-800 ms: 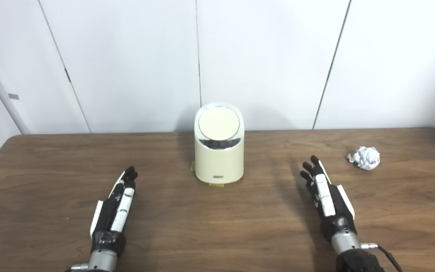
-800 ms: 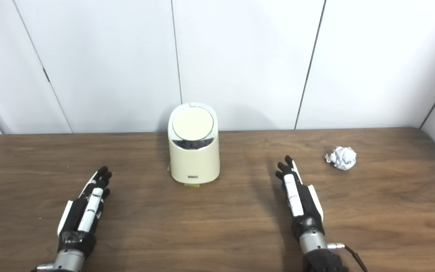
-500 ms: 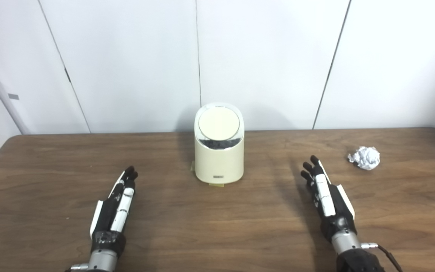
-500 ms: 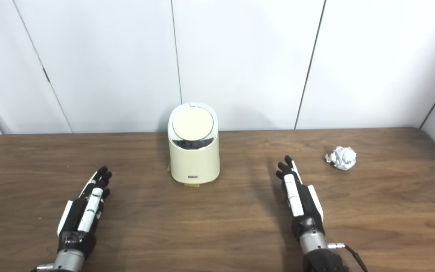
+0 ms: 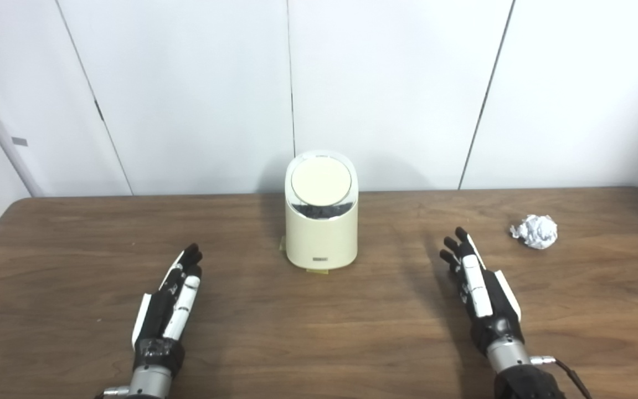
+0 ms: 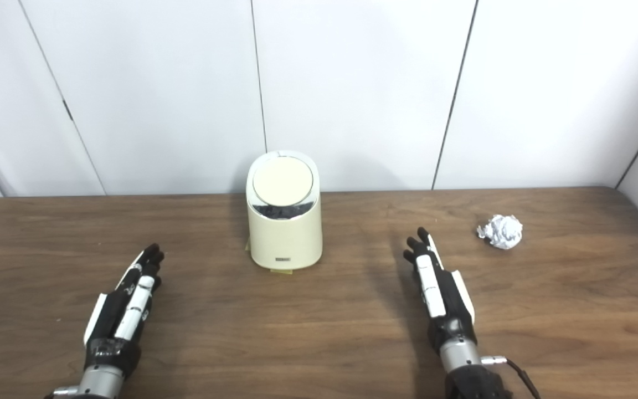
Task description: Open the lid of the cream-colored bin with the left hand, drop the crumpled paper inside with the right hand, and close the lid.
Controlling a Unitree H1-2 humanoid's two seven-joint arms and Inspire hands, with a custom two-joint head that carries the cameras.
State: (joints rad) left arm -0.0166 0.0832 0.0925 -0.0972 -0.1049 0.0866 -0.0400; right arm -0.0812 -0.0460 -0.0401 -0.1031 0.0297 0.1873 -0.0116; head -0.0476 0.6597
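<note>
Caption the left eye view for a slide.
Both hands, left hand and right hand, hover open before the lidded cream-colored bin; crumpled paper lies at right.

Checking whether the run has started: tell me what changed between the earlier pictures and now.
Nothing has visibly changed. The left hand and right hand hover open above the table as before, holding nothing. The cream-colored bin keeps its lid in the same position, and the crumpled paper sits untouched to its right.
</note>
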